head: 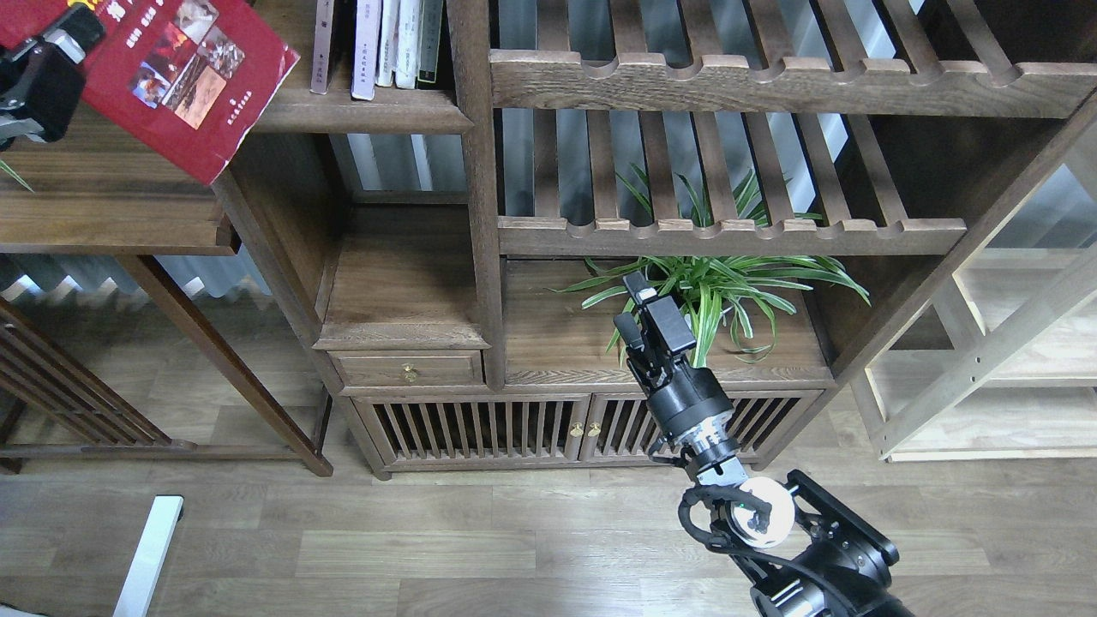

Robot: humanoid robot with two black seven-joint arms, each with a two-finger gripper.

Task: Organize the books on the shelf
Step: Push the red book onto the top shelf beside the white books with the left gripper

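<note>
Left gripper [38, 64] clamps tilted red book [176, 81]; right gripper [647, 321] seemingly closed, empty, near plant [711, 283]

Red book [184, 77]: small white characters, yellow title fragment, none legible.

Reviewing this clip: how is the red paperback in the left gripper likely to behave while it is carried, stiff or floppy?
Probably somewhat floppy: the red paperback looks thin and soft-covered, gripped by the left gripper near one edge with most of it overhanging. Its lower corner may sag or swing. The glossy cover might slip a little.
</note>
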